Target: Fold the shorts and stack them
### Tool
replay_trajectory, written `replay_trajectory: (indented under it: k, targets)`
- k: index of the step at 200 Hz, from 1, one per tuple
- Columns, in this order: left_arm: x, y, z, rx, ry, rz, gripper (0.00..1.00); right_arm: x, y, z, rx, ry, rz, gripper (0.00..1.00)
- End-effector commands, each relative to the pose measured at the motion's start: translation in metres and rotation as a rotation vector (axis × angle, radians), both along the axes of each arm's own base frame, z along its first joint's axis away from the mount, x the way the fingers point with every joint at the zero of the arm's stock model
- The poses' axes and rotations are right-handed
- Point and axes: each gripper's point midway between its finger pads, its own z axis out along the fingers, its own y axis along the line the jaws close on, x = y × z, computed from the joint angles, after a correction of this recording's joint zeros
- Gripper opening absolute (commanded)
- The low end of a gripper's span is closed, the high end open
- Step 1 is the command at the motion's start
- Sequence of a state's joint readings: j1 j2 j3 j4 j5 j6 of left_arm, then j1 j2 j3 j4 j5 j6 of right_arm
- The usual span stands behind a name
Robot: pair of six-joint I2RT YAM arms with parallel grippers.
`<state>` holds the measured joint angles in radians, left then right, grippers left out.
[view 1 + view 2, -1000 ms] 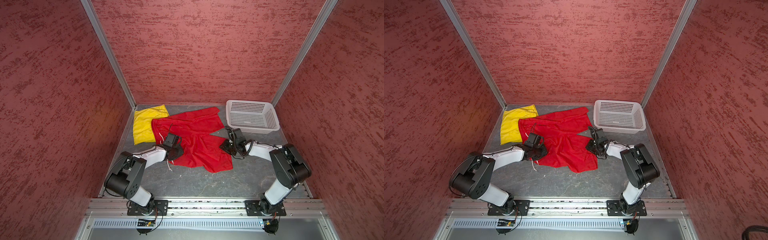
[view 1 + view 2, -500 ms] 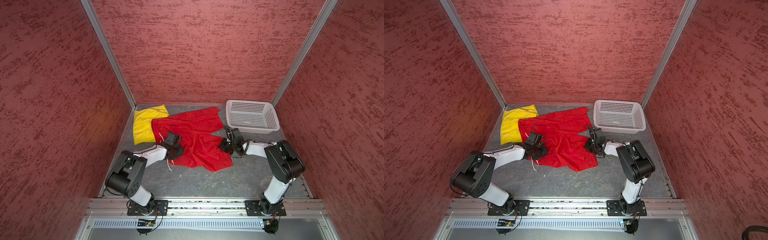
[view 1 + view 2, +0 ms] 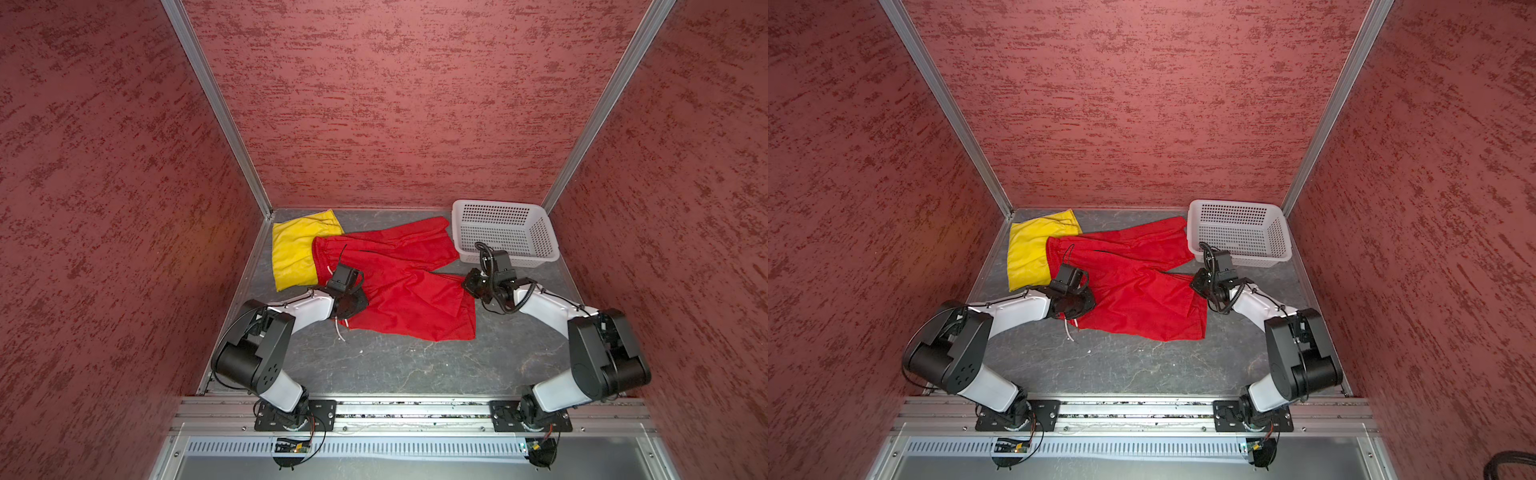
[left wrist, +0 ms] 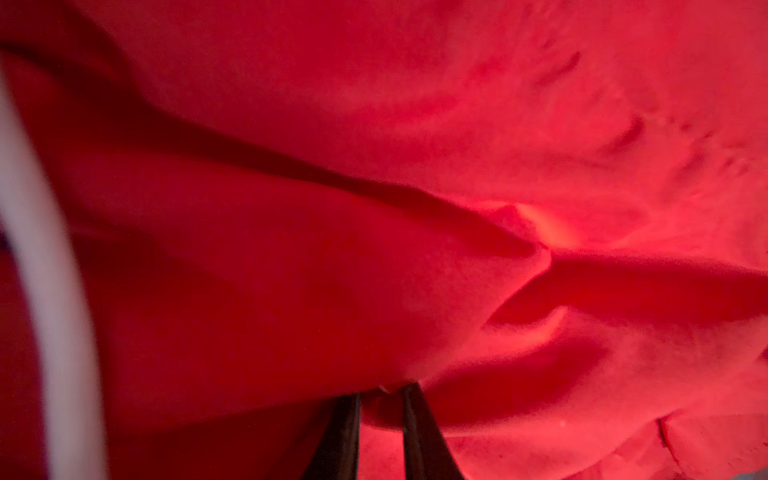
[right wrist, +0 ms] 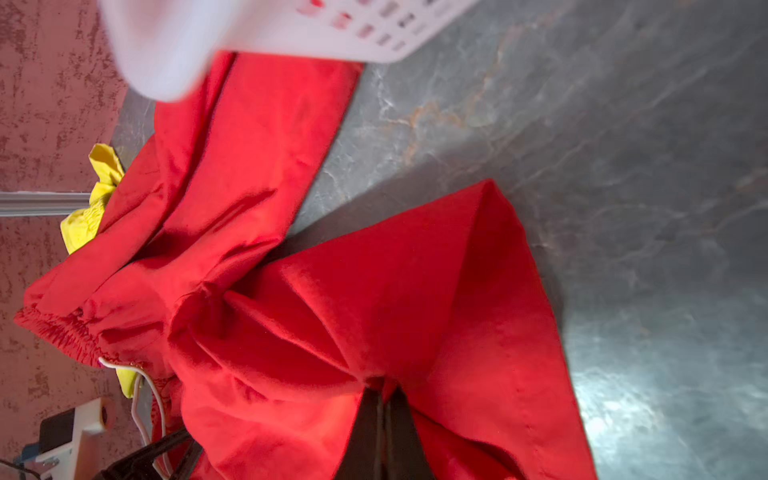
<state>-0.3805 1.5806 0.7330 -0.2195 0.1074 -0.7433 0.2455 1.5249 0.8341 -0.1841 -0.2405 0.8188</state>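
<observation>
Red shorts (image 3: 407, 299), right fingers (image 5: 405, 436) now clamped on a leg hem, left fingers (image 4: 341, 436) apparently still pinching waistband cloth.

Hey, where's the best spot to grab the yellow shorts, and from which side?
The yellow shorts lie flat with the red shorts overlapping their right edge, so the left and near edges are free. Probably pinch the near left corner, coming in from the near side.

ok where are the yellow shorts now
In both top views the yellow shorts lie at the far left corner of the table, their right edge covered by the red shorts.
</observation>
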Motion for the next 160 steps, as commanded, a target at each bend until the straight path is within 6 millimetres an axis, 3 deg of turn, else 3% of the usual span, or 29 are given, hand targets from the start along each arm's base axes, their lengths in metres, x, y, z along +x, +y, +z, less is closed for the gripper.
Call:
replay_trajectory:
  k: [1, 49, 66, 75, 100, 117, 131, 160]
  targets:
    - [-0.043, 0.025, -0.049, 0.108, 0.18, -0.002, 0.21, 0.021, 0.007, 0.021, 0.007, -0.037, 0.024, 0.0]
    - [-0.053, 0.03, -0.055, 0.124, 0.2, 0.0, 0.2, 0.083, 0.008, 0.037, -0.056, -0.099, 0.01, 0.01]
    - [-0.055, 0.033, -0.055, 0.132, 0.2, -0.001, 0.2, 0.102, 0.004, 0.04, -0.111, -0.11, 0.004, 0.07]
    - [-0.056, 0.033, -0.054, 0.133, 0.2, -0.004, 0.2, 0.11, 0.001, 0.039, -0.135, -0.103, 0.002, 0.12]
    - [-0.056, 0.033, -0.051, 0.132, 0.197, -0.003, 0.2, 0.125, -0.006, 0.042, -0.182, -0.094, -0.001, 0.38]
    - [-0.056, 0.033, -0.048, 0.129, 0.193, -0.003, 0.2, 0.129, -0.007, 0.053, -0.199, -0.108, 0.011, 0.4]
    - [-0.056, 0.032, -0.044, 0.12, 0.19, 0.0, 0.2, 0.127, -0.002, 0.074, -0.178, -0.145, 0.037, 0.4]
    - [-0.047, 0.026, -0.02, 0.086, 0.15, 0.005, 0.22, 0.095, 0.015, 0.121, -0.188, -0.236, 0.075, 0.41]
